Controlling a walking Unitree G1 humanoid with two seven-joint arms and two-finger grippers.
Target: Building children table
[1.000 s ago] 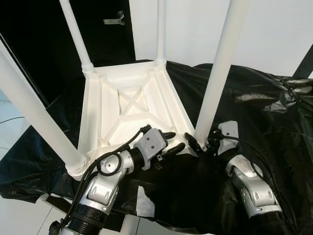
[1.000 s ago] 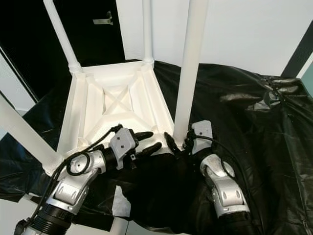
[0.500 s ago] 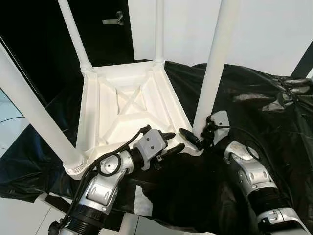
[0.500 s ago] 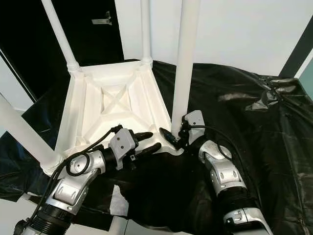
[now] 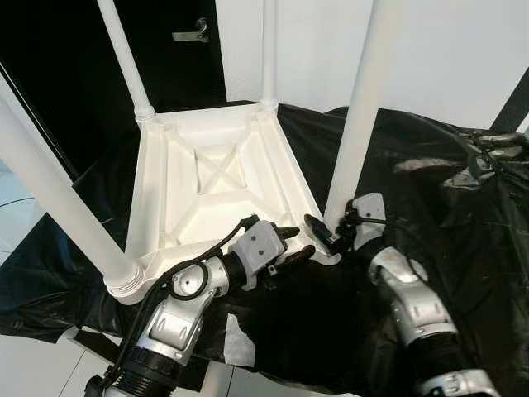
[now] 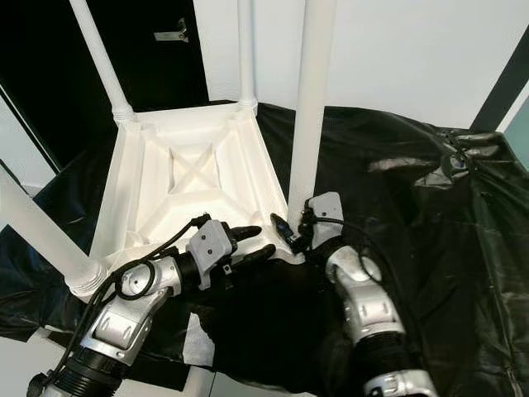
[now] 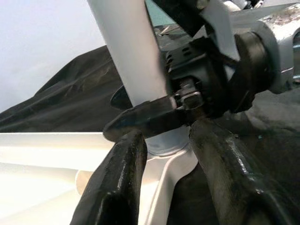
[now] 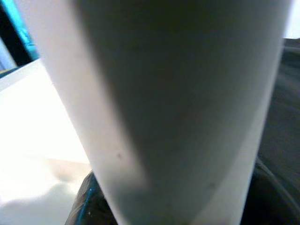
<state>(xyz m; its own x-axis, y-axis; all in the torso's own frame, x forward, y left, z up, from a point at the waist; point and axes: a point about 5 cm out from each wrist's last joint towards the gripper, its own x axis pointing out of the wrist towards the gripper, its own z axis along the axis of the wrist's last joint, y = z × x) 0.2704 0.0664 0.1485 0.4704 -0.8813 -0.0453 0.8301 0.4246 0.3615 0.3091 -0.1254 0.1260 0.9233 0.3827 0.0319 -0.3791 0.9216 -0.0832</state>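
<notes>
Centre frame, the tall white plastic leg [image 5: 357, 141] is clamped at its base by the right gripper [image 5: 324, 235], likely being tightened into the upturned white tabletop [image 5: 207, 190]; the left gripper [image 5: 293, 242] is kept partly open.

A crumpled black plastic sheet [image 5: 430, 149] covered the surface. Behind it stood a white wall [image 5: 446, 50] beside a dark door [image 5: 66, 83] with a metal handle [image 5: 192, 33]. Pale tiled floor [image 5: 21, 207] showed at the left.

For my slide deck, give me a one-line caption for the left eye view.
Right gripper clasps the near leg of the upturned white table; left gripper at its edge.
</notes>
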